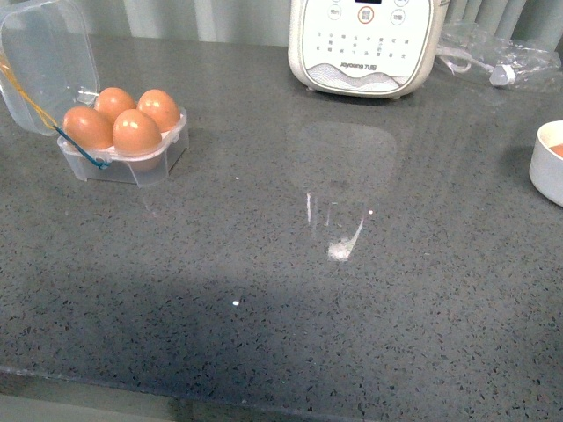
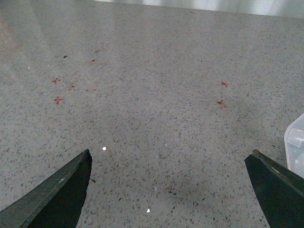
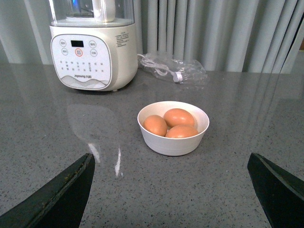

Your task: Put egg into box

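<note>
The clear plastic box [image 1: 163, 163] stands at the far left of the counter with its domed lid [image 1: 44, 61] swung open. Every cell holds an orange-brown egg [image 1: 136, 130]; all look alike. A clear corner of the box shows at the edge of the left wrist view [image 2: 295, 147]. My left gripper [image 2: 171, 156] is open and empty over bare counter. My right gripper [image 3: 171, 159] is open and empty, just short of a white bowl [image 3: 173, 142] that holds three more eggs [image 3: 179, 117]. Neither arm shows in the front view.
A large white appliance [image 1: 365, 44] stands at the back centre and also shows in the right wrist view [image 3: 90, 57]. A clear bag with a cable [image 1: 501, 57] lies at the back right. The bowl [image 1: 547, 167] sits at the right edge.
</note>
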